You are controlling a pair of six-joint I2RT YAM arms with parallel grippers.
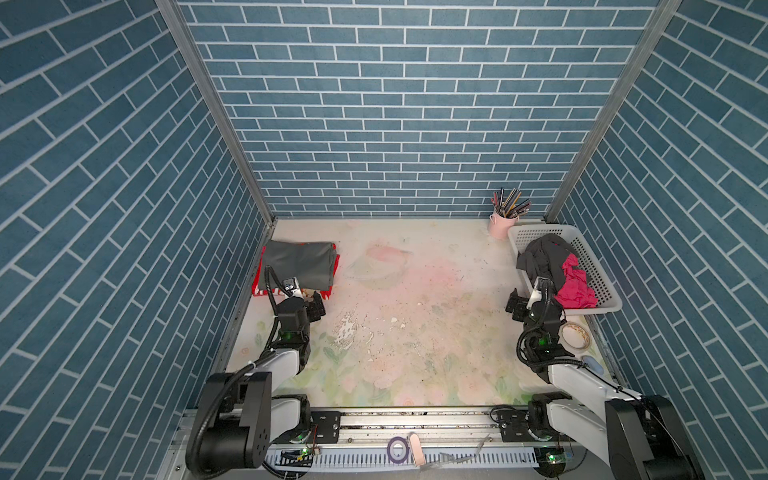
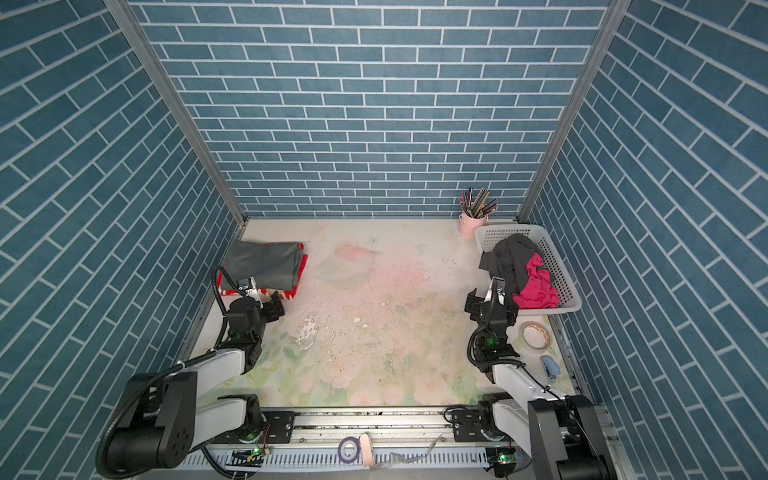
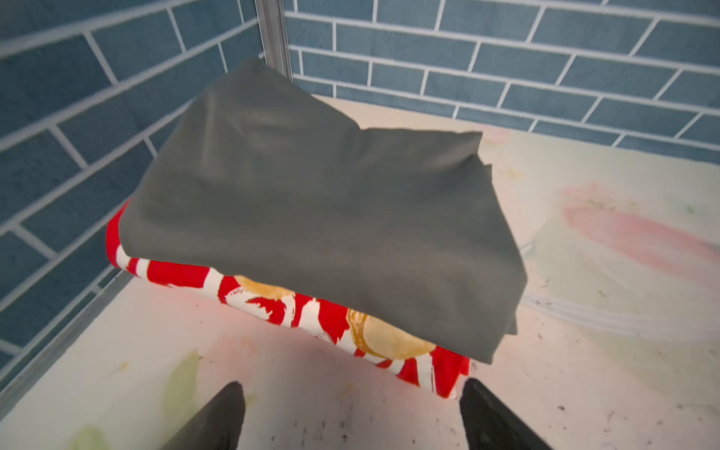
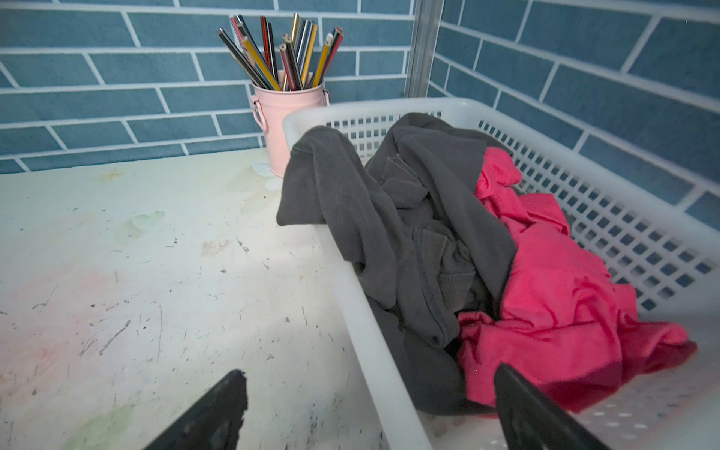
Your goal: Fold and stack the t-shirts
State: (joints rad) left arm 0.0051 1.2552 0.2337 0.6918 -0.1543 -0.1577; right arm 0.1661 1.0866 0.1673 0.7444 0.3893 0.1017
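Observation:
A folded plain dark grey t-shirt (image 1: 299,262) (image 3: 311,202) lies on a folded red printed t-shirt (image 3: 175,272) in the back left corner of the table. My left gripper (image 3: 350,383) hovers just in front of this stack, open, with only bare table between its fingers. A crumpled dark t-shirt (image 1: 540,257) (image 4: 409,218) hangs over the rim of the white basket (image 1: 540,227) (image 4: 374,109) at the back right, with a magenta t-shirt (image 1: 575,282) (image 4: 553,292) beside it. My right gripper (image 4: 369,370) is open, straddling the basket's near rim and holding nothing.
A pink cup of pencils (image 1: 500,226) (image 4: 284,117) stands behind the basket against the back wall. A roll of tape (image 1: 575,334) and a small blue object (image 2: 550,365) lie near the right arm. Blue brick walls close in three sides.

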